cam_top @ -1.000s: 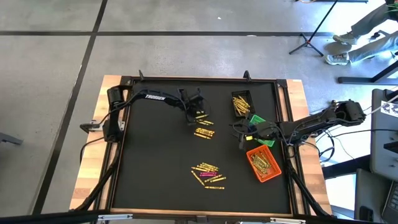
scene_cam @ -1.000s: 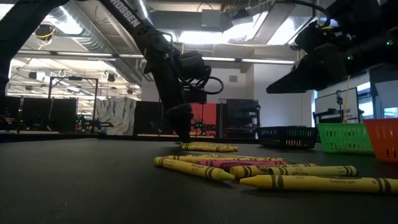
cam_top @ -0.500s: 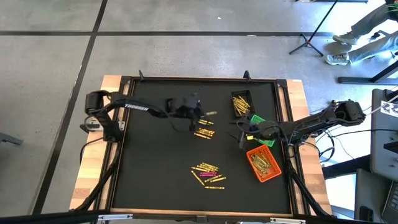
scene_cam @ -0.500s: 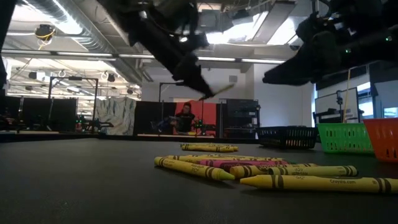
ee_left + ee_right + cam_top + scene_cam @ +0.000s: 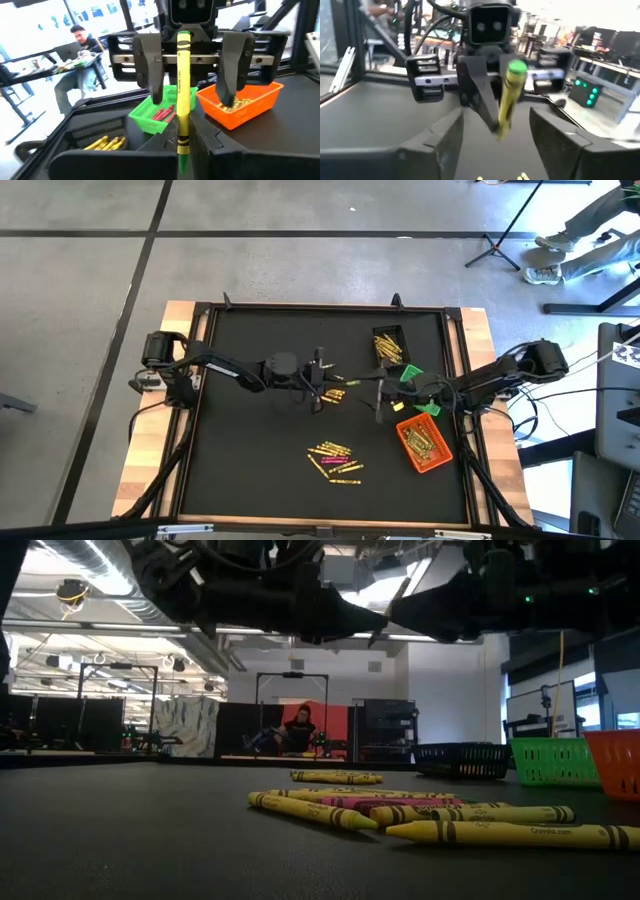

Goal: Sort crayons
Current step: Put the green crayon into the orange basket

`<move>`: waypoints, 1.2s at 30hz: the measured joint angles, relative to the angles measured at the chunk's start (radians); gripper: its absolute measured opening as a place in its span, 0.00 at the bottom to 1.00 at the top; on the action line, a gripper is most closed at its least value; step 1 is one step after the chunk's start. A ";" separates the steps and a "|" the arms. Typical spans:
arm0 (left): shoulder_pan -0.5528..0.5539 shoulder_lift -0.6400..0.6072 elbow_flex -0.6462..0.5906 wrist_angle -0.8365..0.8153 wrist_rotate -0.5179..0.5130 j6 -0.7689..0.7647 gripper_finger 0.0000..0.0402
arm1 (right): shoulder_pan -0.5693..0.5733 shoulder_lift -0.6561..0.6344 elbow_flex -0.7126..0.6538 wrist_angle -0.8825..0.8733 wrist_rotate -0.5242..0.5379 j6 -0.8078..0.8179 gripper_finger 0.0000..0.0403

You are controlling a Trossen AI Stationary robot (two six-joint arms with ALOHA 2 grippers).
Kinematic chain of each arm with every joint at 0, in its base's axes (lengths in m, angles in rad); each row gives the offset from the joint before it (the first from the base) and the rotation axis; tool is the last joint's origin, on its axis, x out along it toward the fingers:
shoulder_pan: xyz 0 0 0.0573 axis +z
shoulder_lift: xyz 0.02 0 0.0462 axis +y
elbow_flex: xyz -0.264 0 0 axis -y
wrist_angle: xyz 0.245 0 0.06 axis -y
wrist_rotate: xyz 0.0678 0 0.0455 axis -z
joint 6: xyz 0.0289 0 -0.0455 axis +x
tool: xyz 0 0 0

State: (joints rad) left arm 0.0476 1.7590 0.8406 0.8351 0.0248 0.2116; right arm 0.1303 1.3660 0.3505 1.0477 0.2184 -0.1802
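My left gripper (image 5: 182,156) is shut on a yellow-green crayon (image 5: 181,95) and holds it above the mat's middle, roughly upright. My right gripper (image 5: 499,142) faces it, open. Its two fingers (image 5: 150,75) stand on either side of the crayon's free green end (image 5: 518,68) without touching it. In the high view the two grippers meet around (image 5: 350,383). Loose crayons lie on the mat in a near pile (image 5: 335,460) and a smaller far pile (image 5: 330,392). My left gripper pinches the crayon between its two fingers near the crayon's one end (image 5: 181,142), coming level from the table's left. The crayon stands roughly upright across the fingers' line, between the two grippers, clear of the mat.
A black bin (image 5: 388,345) with yellow crayons, a green bin (image 5: 412,373) with red ones and an orange bin (image 5: 424,443) stand along the mat's right side. A raised frame edges the black mat (image 5: 240,460). People sit in the room beyond the table.
My left gripper has risen from the far pile with one crayon, gone toward the table's right edge and tipped from pointing down to level. My right gripper has risen a little and turned level, facing the crayon.
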 joint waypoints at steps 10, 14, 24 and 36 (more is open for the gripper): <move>-0.017 0.036 0.000 0.059 0.029 0.003 0.01 | 0.000 0.033 0.069 -0.029 -0.029 -0.116 0.23; -0.020 0.036 0.000 0.056 0.027 0.007 0.02 | 0.001 0.032 0.070 -0.034 -0.027 -0.142 0.07; -0.008 0.036 0.001 0.024 0.022 -0.107 0.07 | 0.000 -0.005 0.104 -0.193 -0.009 -0.142 0.05; 0.005 0.036 0.002 -0.148 0.038 -0.101 0.30 | 0.009 -0.216 0.294 -1.022 0.025 0.155 0.05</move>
State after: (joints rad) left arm 0.0525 1.7951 0.8425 0.6867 0.0630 0.1102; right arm 0.1397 1.1502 0.6448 0.0254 0.2430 -0.0254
